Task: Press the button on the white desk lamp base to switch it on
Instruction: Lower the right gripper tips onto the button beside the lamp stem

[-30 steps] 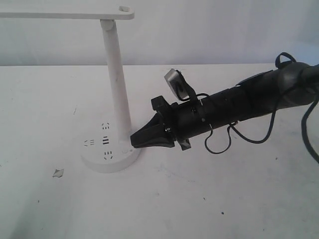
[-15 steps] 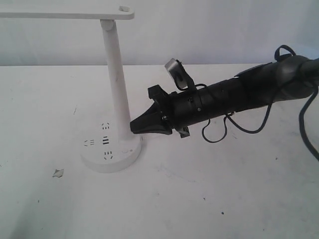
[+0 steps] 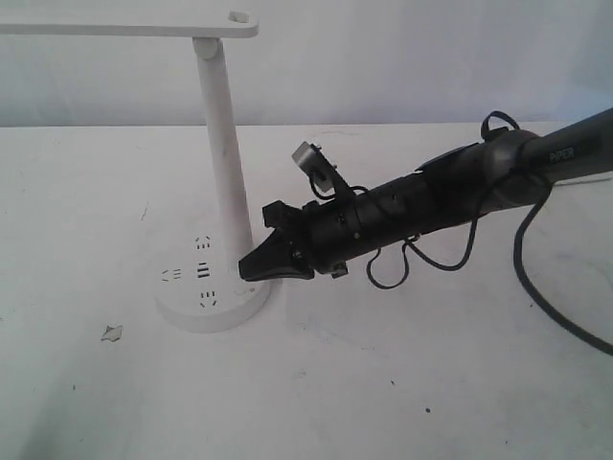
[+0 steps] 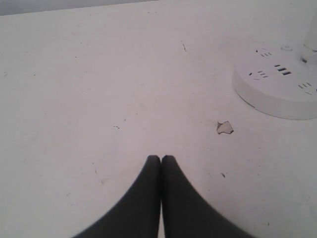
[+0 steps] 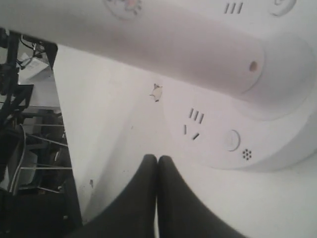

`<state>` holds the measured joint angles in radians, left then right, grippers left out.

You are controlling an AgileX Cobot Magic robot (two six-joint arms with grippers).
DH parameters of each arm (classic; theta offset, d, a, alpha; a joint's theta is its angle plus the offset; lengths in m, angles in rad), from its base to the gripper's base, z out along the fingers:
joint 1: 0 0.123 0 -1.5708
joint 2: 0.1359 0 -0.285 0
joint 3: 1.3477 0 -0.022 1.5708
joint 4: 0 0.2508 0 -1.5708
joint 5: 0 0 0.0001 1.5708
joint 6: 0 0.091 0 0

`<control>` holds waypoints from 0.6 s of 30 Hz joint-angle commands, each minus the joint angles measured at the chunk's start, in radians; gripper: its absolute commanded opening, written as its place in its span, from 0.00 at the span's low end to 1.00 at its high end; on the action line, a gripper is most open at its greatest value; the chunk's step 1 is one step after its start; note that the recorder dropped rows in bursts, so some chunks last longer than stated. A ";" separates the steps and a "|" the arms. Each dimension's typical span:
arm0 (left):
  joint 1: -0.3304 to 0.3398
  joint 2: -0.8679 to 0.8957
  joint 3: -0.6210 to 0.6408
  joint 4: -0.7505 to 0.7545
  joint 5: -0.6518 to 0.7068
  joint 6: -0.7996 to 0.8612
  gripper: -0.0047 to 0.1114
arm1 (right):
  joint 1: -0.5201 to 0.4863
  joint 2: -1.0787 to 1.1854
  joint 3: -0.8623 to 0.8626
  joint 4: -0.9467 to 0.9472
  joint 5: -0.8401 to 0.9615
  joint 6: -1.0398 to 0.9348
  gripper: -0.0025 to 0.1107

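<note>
The white desk lamp base (image 3: pixel 192 299) is a thick round disc with dark socket holes and a slim stem (image 3: pixel 225 153). My right gripper (image 3: pixel 244 274) is shut with nothing in it, and its tip hangs low over the base's right rim. In the right wrist view the small round button (image 5: pixel 232 140) shows on the base (image 5: pixel 267 148), a short way ahead of the closed right gripper (image 5: pixel 157 158) and off to one side. My left gripper (image 4: pixel 161 158) is also shut and holds nothing, well away from the base (image 4: pixel 277 96). It is not visible in the exterior view.
A small torn scrap (image 3: pixel 112 333) lies on the white table left of the base. The lamp's flat head (image 3: pixel 124 27) reaches left, high above. Loose black cables (image 3: pixel 536 287) hang from the right arm. The table's edge (image 5: pixel 62 148) shows in the right wrist view.
The right gripper rose beside the stem half a second ago, then came down again, ending lower and further left over the base's rim. The lamp has not moved.
</note>
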<state>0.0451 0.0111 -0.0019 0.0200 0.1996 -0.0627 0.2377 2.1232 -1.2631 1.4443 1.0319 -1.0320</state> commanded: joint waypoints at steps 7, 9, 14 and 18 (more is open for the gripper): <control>0.002 0.001 0.002 -0.004 -0.003 0.000 0.04 | 0.039 0.026 -0.032 0.027 -0.120 -0.039 0.02; 0.002 0.001 0.002 -0.004 -0.003 0.000 0.04 | 0.045 0.045 -0.038 0.027 -0.118 -0.041 0.02; 0.002 0.001 0.002 -0.004 -0.003 0.000 0.04 | 0.050 0.071 -0.043 0.096 -0.125 -0.087 0.02; 0.002 0.001 0.002 -0.004 -0.003 0.000 0.04 | 0.050 0.071 -0.043 0.108 -0.125 -0.111 0.02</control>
<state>0.0451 0.0111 -0.0019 0.0200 0.1996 -0.0627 0.2871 2.1949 -1.3001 1.5326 0.9057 -1.1116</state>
